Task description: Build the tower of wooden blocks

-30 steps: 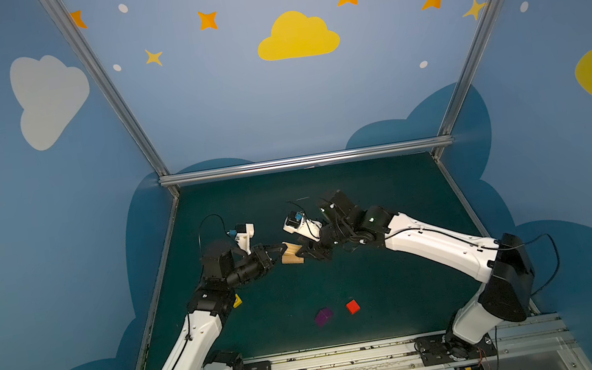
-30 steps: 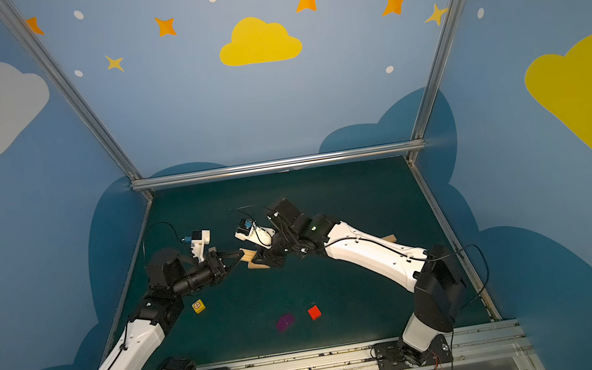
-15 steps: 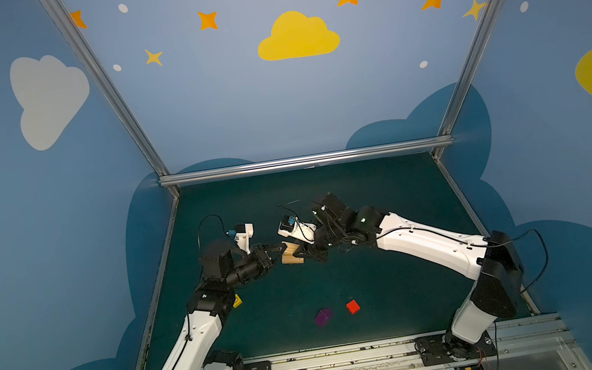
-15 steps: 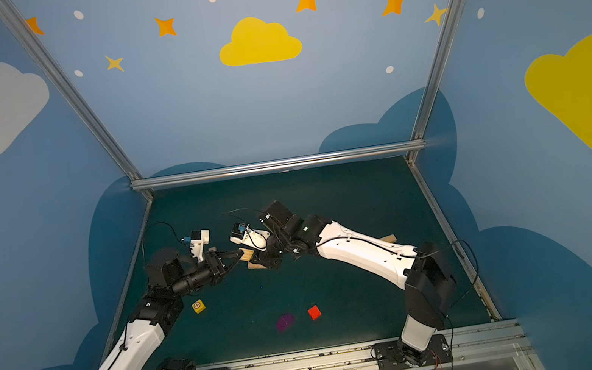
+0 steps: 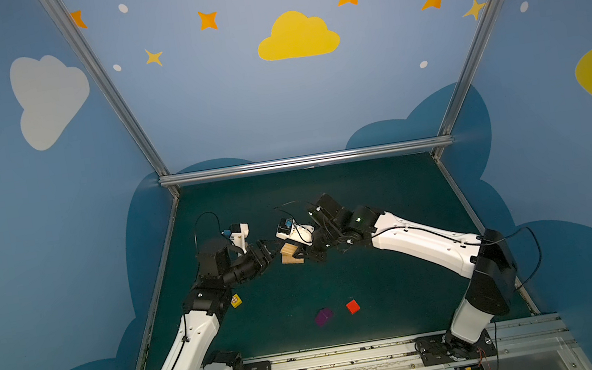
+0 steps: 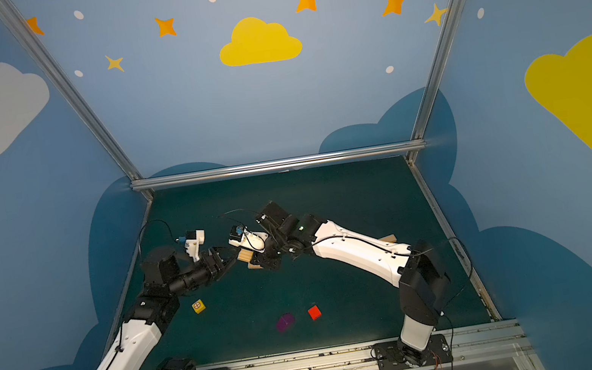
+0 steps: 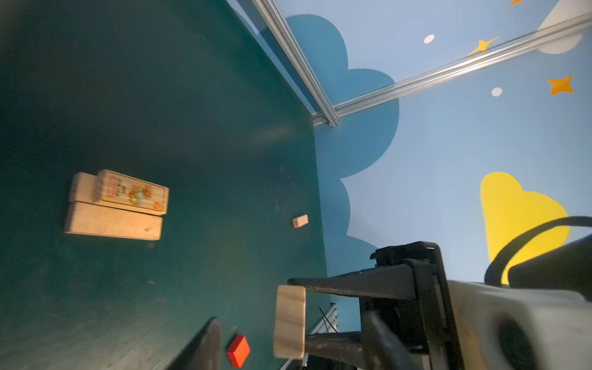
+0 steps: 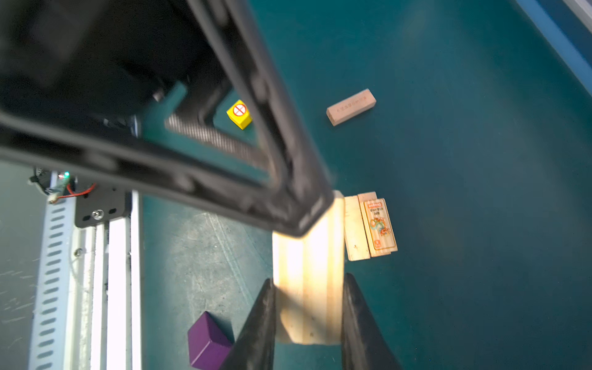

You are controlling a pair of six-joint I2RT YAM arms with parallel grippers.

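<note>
A pale wood plank (image 8: 308,272) hangs above the mat between the two arms, with my right gripper (image 8: 308,281) shut on its near end. In the left wrist view its end face (image 7: 290,322) sits between the right gripper's dark fingers (image 7: 349,283). My left gripper (image 5: 274,248) is open around the plank's far end, with one finger (image 7: 205,344) well clear of the wood. The tower (image 7: 115,205) is low: two tan planks side by side with the orange-printed plank (image 8: 379,226) on top. It lies just beneath the held plank (image 5: 288,250), largely hidden in both top views.
On the green mat (image 5: 368,199) lie a yellow cube (image 5: 236,300), a purple cube (image 5: 323,316) and a red cube (image 5: 352,306). A loose plank (image 6: 388,238) lies behind the right arm. Another plank (image 8: 350,107) lies near the yellow cube (image 8: 239,114). Metal rail (image 5: 333,363) at the front.
My left gripper has opened and let go of the plank. The right gripper reached further left and closed on the plank's other end.
</note>
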